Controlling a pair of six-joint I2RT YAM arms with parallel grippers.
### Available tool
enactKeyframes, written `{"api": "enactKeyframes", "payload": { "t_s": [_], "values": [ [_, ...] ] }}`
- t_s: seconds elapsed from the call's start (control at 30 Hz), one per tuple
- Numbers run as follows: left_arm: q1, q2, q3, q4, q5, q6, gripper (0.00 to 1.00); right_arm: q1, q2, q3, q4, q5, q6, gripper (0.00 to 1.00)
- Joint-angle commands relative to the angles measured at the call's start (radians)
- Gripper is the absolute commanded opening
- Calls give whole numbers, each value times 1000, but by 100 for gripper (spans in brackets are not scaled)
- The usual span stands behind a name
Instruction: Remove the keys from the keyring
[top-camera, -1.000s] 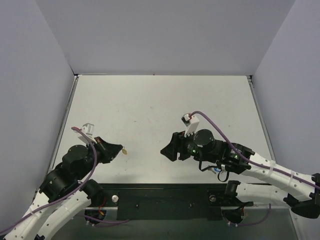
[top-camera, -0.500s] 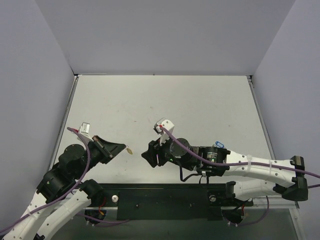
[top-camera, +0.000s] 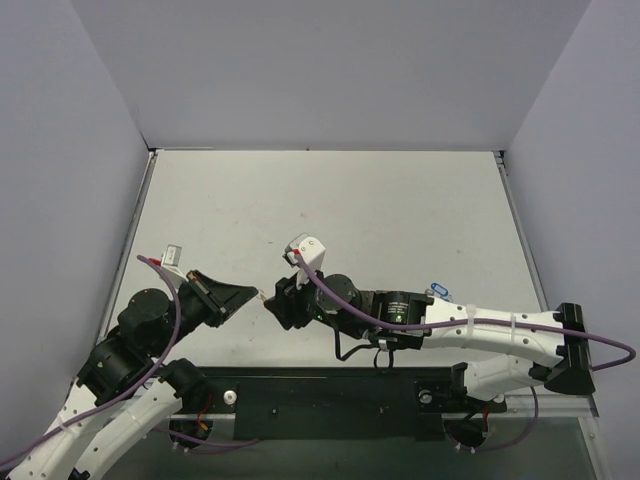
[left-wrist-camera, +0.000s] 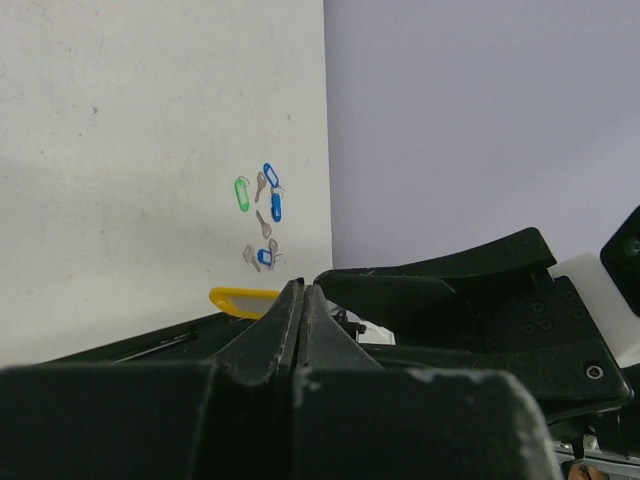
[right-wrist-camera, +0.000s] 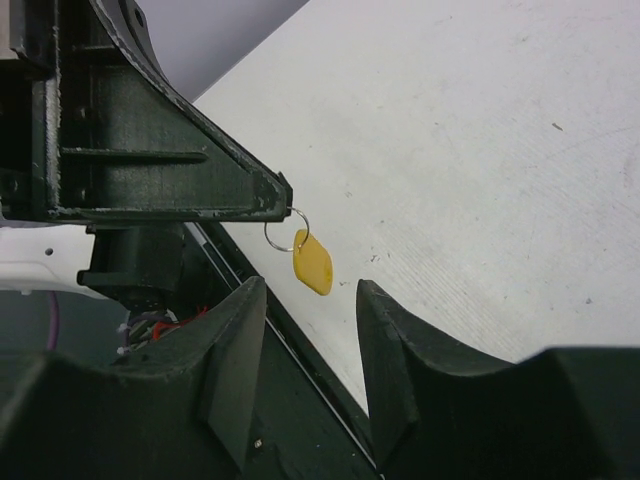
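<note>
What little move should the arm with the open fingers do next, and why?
Probably ease the right gripper forward a little, so the yellow tag sits between its open fingers before it squeezes. The left gripper is shut on the keyring, and the tag dangles from it, lined up with the gap but just past the fingertips.

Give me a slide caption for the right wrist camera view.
The left gripper pinches the keyring, its yellow tag hanging in front of the right gripper, jaws open.
</note>
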Motion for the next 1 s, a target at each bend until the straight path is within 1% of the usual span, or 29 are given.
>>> {"api": "enactKeyframes", "payload": {
  "t_s": [0.0, 0.37, 0.57, 0.63, 0.73, 0.77, 0.8, 0.87, 0.97],
  "values": [
    [3, -6, -13, 87, 45, -29, 0, 10, 22, 62, 50, 28, -13, 36],
    [3, -13, -12, 105, 56, -42, 0, 10, 79, 109, 20, 25, -11, 31],
    [3, -16, -7, 112, 59, -46, 0, 10, 82, 108, 17, 34, -5, 25],
    [2, -18, -5, 113, 61, -46, 0, 9, 85, 114, 1, 44, 1, 22],
    [2, -19, -2, 112, 59, -46, 0, 7, 94, 126, -26, 54, 7, 14],
    [3, -19, -4, 110, 61, -45, 0, 9, 97, 131, -31, 54, 10, 13],
    [2, -21, -4, 110, 61, -45, 0, 9, 96, 134, -40, 56, 13, 8],
    [2, -22, -5, 110, 61, -43, 0, 9, 102, 143, -58, 65, 19, 2],
    [2, -26, -5, 101, 56, -28, 0, 9, 96, 148, -92, 68, 21, 0]
  ]
}}
